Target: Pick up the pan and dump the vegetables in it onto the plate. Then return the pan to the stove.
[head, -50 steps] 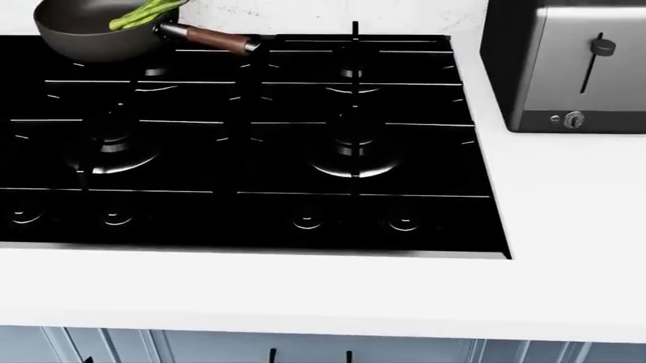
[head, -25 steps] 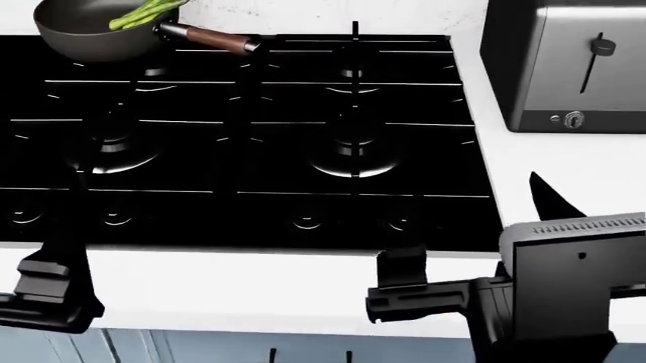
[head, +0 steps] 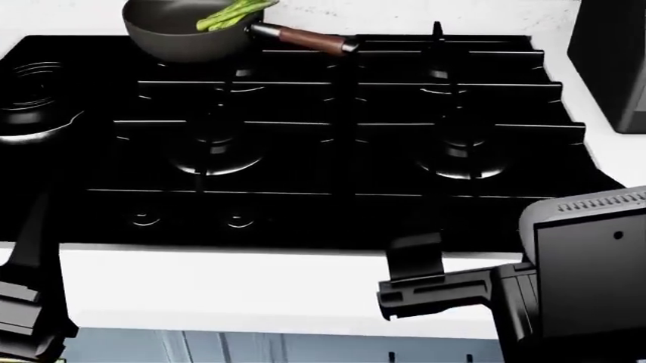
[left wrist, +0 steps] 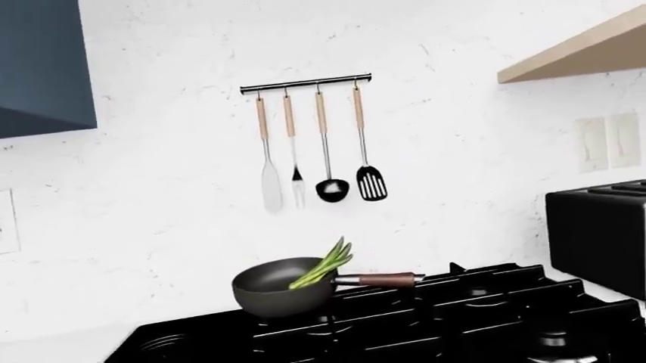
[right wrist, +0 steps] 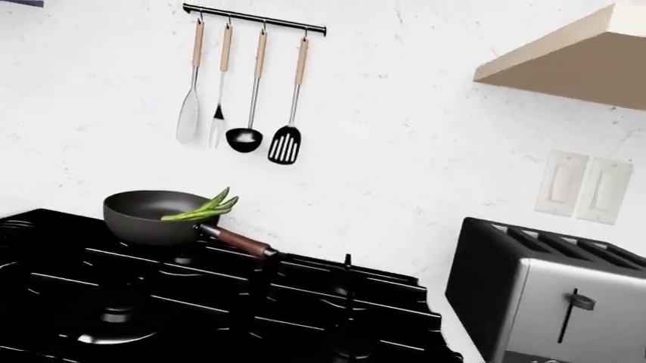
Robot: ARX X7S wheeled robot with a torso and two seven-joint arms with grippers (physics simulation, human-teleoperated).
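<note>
The stove [head: 333, 144], a glossy black gas cooktop with grates and a row of knobs, fills the white bench [head: 253, 291] ahead of both claws. The right claw [head: 414, 283] sits over the bench's near edge, just short of the knob row; its dark fingers point toward the left, but whether they are parted or closed cannot be made out. The left claw [head: 26, 318] is low at the near corner, cut off by the frame, its state likewise unreadable.

The pan [head: 187, 30], dark grey with a reddish-brown handle, rests on the far left burner, well apart from both claws, beyond the left one and diagonally across the stove from the right. Its handle points toward the right claw's side. The asparagus [head: 234, 13] lies in the pan, its tips poking over the rim.

Only the wrist views show much of the wall: a utensil rail [right wrist: 253, 17] above the pan, and a toaster [right wrist: 550, 291] beside the stove, barely clipped in the head view.
</note>
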